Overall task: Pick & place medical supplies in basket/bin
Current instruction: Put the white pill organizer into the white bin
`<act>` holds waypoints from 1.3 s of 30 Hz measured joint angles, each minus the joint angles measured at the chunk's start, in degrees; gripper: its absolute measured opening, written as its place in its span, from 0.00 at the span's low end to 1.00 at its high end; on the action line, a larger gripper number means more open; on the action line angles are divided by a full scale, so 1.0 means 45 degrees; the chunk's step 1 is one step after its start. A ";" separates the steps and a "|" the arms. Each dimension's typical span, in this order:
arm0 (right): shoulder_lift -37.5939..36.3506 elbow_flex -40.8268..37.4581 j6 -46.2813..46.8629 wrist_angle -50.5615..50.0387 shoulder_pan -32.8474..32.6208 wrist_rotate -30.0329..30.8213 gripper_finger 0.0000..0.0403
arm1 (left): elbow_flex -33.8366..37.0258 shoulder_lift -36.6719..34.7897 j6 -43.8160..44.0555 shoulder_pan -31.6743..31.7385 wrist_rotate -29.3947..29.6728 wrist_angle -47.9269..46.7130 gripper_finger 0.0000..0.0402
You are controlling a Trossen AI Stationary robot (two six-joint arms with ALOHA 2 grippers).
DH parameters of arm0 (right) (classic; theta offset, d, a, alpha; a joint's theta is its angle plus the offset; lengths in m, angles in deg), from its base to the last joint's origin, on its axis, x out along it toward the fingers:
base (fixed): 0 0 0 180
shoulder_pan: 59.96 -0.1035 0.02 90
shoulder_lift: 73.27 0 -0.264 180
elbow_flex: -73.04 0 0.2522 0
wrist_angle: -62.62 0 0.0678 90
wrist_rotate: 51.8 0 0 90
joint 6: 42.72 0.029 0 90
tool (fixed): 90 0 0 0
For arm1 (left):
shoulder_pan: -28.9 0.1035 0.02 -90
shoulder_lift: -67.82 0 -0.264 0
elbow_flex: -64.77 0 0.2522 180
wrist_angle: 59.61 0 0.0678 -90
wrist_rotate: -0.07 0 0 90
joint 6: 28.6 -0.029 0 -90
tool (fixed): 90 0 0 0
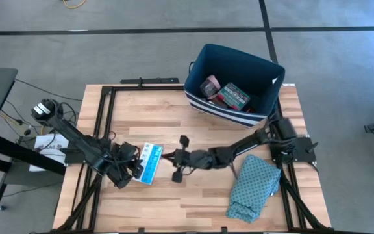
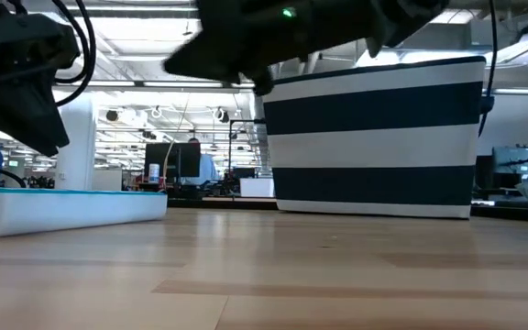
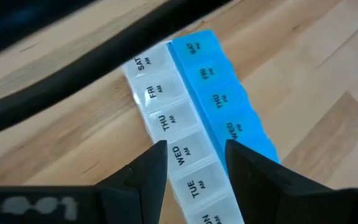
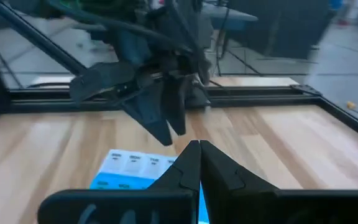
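Pill organizer (image 1: 150,162) lies flat on the counter (image 1: 193,205), front-left of centre, well apart from the navy bin (image 1: 265,78), which already holds a pink tape roll (image 1: 210,86) and a patterned box (image 1: 233,96). My left hand (image 3: 194,162) hovers just over the organizer, fingers parted narrowly, spaced roughly around the white AM row rather than the whole strip. I judge that bite too small: I need to open wider so both rows fit, or commit to pinching one row squarely at mid-length so it doesn't tip. Descend straight and keep the fingertips clear of the lids. My right hand (image 4: 197,163) sits just beside the organizer's other side, fingers pressed together, nothing in them; I should pull it clear before the lift to avoid a clash. Teal cloth (image 1: 255,185) stays put at front-right.
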 joint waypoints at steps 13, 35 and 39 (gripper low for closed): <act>0.4589 0.4183 0.2336 -0.0311 0.0067 0.0753 0.00 | 0.0000 0.1058 -0.0870 0.0073 -0.0967 -0.0197 0.38; 0.5439 0.4833 0.4699 -0.2772 -0.0014 0.1536 0.00 | 0.0000 0.0638 -0.0733 0.0053 -0.1127 -0.0070 0.38; 0.5444 0.4811 0.4703 -0.2833 -0.0211 0.1648 0.00 | 0.0000 0.0638 -0.0699 0.0063 -0.1059 -0.0159 0.38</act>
